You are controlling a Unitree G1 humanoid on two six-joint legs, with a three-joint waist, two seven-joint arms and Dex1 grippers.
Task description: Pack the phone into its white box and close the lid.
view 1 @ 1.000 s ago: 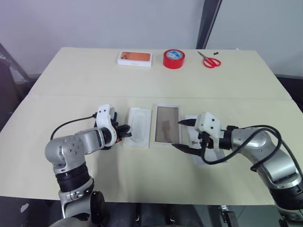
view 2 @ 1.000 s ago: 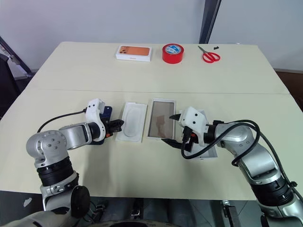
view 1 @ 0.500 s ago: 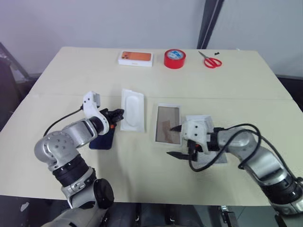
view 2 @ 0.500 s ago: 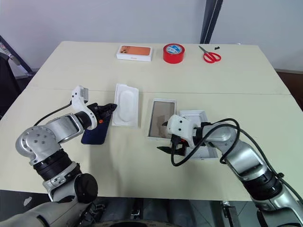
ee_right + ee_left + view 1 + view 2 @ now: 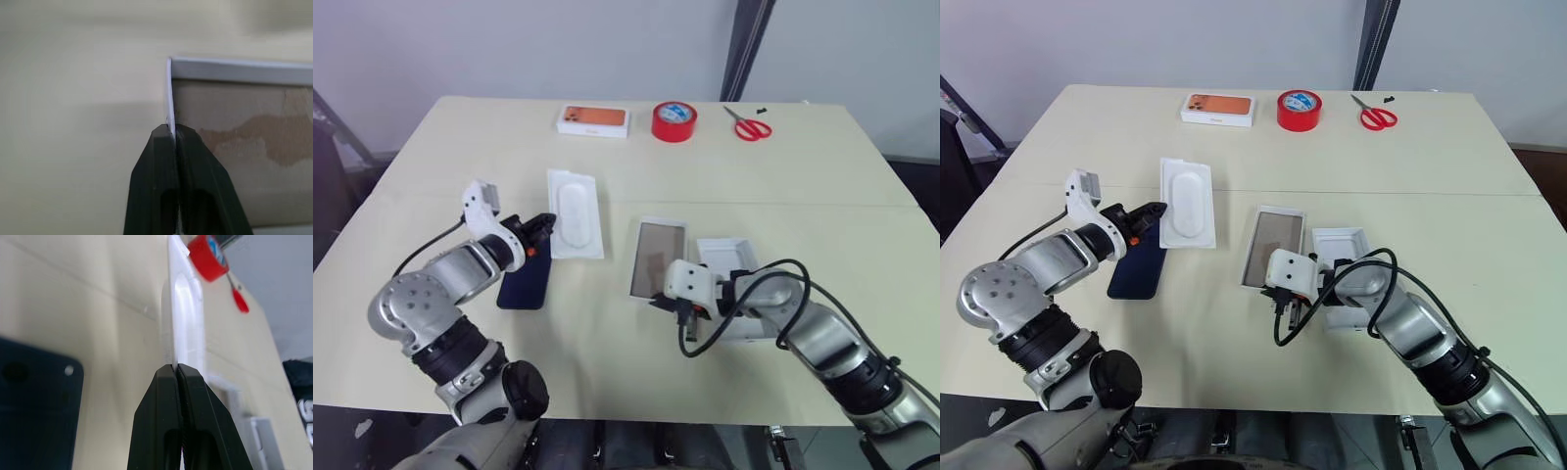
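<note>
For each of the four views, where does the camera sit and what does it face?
Left eye, right eye: on the head, looking down at the table; both arms show.
Left wrist: along the left tool, pinching the white insert beside the phone.
Right wrist: along the right tool, pinching the lid rim.
Shared: the red tape, seen from head and left wrist.

We get soft, even overhead light on the table [image 5: 450, 157], no glare, just faint shadows under things. Head views are pretty sharp. Wrist views go blurry: the red tape roll [image 5: 208, 257] is totally out of focus.
</note>
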